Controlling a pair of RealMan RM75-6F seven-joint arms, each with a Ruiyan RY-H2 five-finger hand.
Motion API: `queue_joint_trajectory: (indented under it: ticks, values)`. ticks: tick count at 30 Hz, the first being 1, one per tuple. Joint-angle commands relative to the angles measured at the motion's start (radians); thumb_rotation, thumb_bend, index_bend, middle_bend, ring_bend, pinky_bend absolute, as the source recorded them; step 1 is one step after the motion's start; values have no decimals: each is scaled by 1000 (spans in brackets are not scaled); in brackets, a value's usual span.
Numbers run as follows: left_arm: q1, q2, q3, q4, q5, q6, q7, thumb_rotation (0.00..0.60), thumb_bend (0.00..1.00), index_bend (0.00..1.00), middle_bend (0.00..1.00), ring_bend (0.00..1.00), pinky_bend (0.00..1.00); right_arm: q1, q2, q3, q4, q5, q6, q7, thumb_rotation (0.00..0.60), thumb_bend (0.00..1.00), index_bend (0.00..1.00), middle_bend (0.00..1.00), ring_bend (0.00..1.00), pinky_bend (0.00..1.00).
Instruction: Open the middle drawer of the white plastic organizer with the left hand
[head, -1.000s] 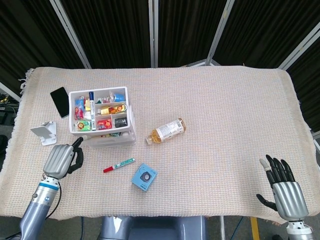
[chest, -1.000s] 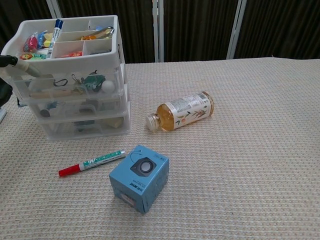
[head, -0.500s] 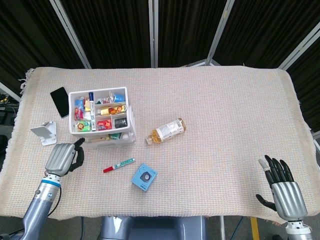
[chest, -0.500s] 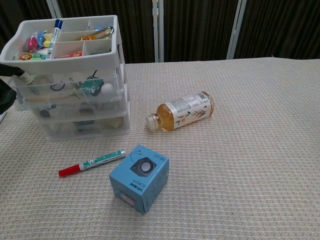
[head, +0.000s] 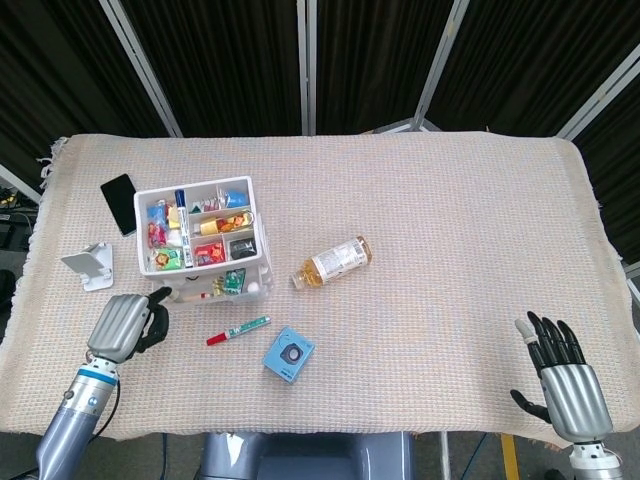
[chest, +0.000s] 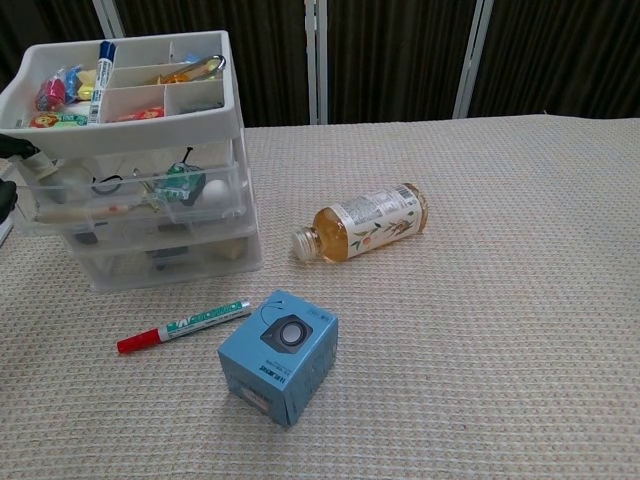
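The white plastic organizer (head: 258, 236) (chest: 240, 150) stands at the table's left, its top tray full of small items. The drawer (head: 215, 288) (chest: 130, 195) just under the tray sticks out toward the near edge, showing clips, a green item and a white ball. My left hand (head: 125, 325) is at the drawer's front corner with fingers curled and the index finger at the drawer front. In the chest view only its dark fingertips (chest: 8, 148) show at the left border, on the drawer's front. My right hand (head: 565, 375) hangs open over the table's near right corner.
A drink bottle (head: 332, 262) (chest: 365, 222) lies on its side right of the organizer. A red-capped marker (head: 238, 330) (chest: 185, 325) and a small blue box (head: 289, 353) (chest: 278, 355) lie in front. A black phone (head: 119, 203) and a white stand (head: 90, 266) sit at the left.
My left hand has drawn back toward the near edge and the drawer under the tray has slid out with it. The organizer has turned and shifted slightly. The right hand has barely moved.
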Motion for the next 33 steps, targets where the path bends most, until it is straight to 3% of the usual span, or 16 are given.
queue_joint_trajectory:
  ticks: [1,9,19,33]
  values:
    - [8,8,19,-1,18,1,-6,600,788,500,780,805,625,-1,1,0,-1,0,1,0,600,17,0,0,0,0]
    - [22,8,53,8,65,9,-14,600,788,451,780,805,625,0,0,-1,-2,0,-2,-1,600,18,0,0,0,0]
    - [33,18,55,-2,96,35,-36,600,788,443,780,805,625,0,1,-1,-1,0,-2,2,600,17,0,0,0,0]
    - [48,10,59,-1,123,75,38,600,788,444,780,805,625,0,2,-1,-2,-1,-1,3,600,17,0,0,0,0]
